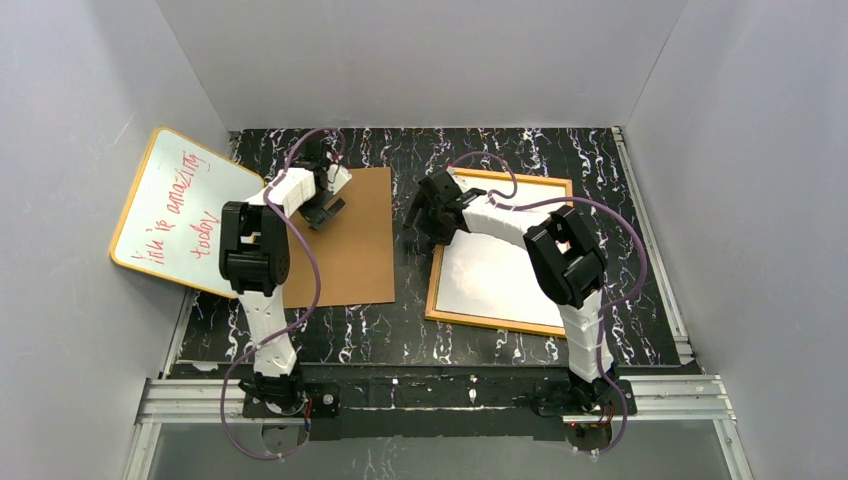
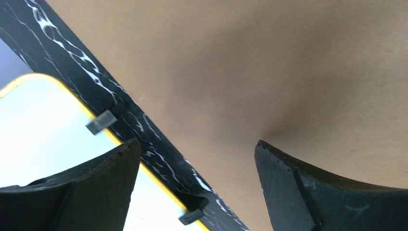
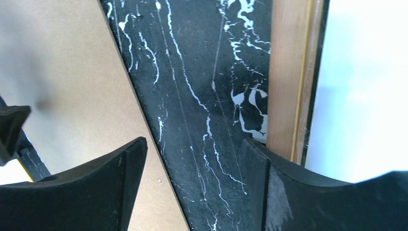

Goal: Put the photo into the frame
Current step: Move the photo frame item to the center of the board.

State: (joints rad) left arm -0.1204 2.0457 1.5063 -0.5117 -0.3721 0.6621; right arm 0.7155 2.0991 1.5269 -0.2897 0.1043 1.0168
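Yellow-orange wooden rectangular frame (image 1: 437,283) holding white-side-up thin photo (image 1: 495,275), right hand (image 3: 192,144) apart at frame's left edge, left hand (image 2: 197,149) apart over brown flat board (image 1: 350,255) left of frame

White arm links (image 1: 266,332), black joints (image 1: 250,245), purple cables (image 1: 317,278), possibly rubbery black gripper fingers (image 2: 91,190)

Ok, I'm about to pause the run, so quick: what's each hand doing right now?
The left hand is open, holding nothing, above the brown backing board.
The right hand is open, holding nothing, above the table beside the frame.
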